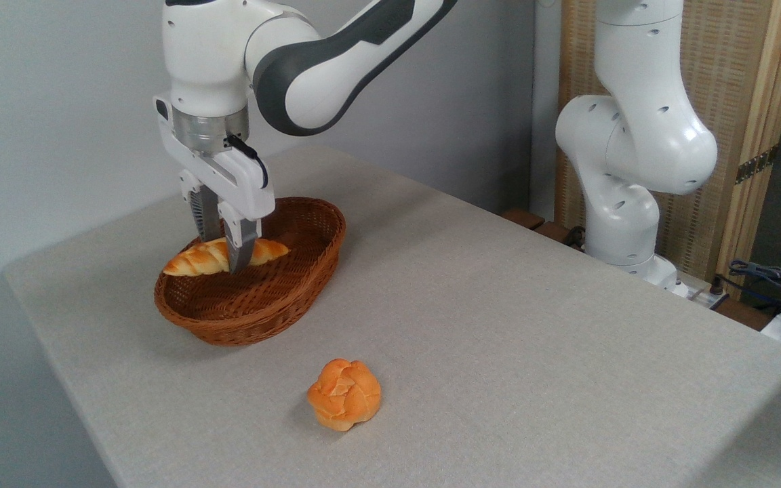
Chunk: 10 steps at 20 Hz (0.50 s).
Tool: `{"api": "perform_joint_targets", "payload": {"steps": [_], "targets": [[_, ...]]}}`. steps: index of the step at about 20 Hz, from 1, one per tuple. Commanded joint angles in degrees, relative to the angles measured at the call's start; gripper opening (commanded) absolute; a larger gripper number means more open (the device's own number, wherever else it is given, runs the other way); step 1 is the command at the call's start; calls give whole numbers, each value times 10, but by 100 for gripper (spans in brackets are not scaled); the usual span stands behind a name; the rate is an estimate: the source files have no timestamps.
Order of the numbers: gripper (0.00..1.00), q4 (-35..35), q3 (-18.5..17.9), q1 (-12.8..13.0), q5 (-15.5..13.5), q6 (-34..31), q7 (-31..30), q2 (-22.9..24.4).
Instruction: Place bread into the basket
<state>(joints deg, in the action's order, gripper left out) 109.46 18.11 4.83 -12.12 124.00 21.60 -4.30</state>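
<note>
Gripper (224, 252) clamped on bread (207, 258) at mid-length, fingers (238, 245) pointing down. Bread level, hanging over left half of basket (275, 301); left tip pokes out past left rim, right tip inside over the bowl. Whether touching the weave: cannot tell. Basket near far-left corner of table (499, 325), set in from left edge. Bun (344, 403) alone toward front edge, well apart from basket. Right and middle of table bare cloth, plenty of room. Arm base (624, 224) off far right edge; cables (770, 278) beyond right corner. No readable writing or labels anywhere.
</note>
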Motion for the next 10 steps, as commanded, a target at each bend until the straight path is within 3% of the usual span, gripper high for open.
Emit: {"api": "perform_joint_targets", "payload": {"steps": [1,4,7,10], "targets": [[100,-7,-5,1,6,-5,-5,3],[100,-7,-5,1,26,-7,-5,3],[100,-9,-11,0,67,-46,7,24],[100,-25,-54,0,89,-154,107,59]]}}
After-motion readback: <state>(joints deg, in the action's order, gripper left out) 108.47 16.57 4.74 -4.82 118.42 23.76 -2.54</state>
